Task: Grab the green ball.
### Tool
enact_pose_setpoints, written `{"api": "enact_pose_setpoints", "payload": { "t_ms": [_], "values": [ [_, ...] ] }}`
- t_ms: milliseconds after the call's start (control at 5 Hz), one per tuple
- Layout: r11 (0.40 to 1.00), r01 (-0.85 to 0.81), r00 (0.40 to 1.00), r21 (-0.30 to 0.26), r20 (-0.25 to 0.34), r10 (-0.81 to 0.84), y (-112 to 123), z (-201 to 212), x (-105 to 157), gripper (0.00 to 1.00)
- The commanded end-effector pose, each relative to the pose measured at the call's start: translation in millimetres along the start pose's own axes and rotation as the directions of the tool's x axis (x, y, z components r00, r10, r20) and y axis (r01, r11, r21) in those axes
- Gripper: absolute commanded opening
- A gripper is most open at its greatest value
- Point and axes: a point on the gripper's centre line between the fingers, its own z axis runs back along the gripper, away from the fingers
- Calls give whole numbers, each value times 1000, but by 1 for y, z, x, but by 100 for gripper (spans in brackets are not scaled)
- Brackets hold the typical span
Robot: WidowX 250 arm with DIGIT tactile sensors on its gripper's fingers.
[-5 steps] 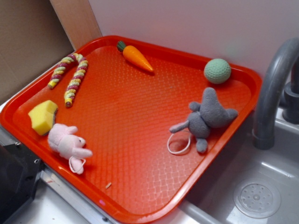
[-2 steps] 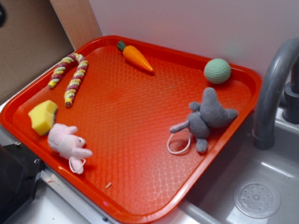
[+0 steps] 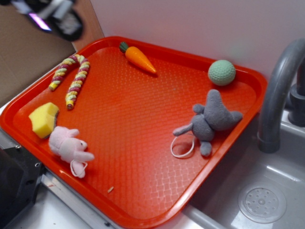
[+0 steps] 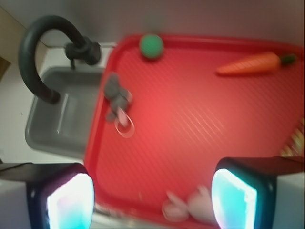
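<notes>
Overhead, the tool [image 4: 152,200] hangs spread and empty; green ball [image 3: 221,72] rests in the tray [image 3: 143,124] corner.

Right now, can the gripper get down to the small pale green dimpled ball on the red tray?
Probably yes. The green ball lies alone in a corner of the red plastic tray, apart from the grey plush toy. The open gripper is high above, with nothing between; the tray rim behind is close.
</notes>
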Motion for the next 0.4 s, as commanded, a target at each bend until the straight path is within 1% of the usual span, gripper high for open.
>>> {"api": "enact_pose_setpoints", "payload": {
  "t_ms": [0, 200],
  "values": [
    [993, -43, 991, 106, 130, 29, -28, -50, 59, 100],
    [987, -89, 987, 131, 148, 69, -27, -79, 78, 100]
  ]
}}
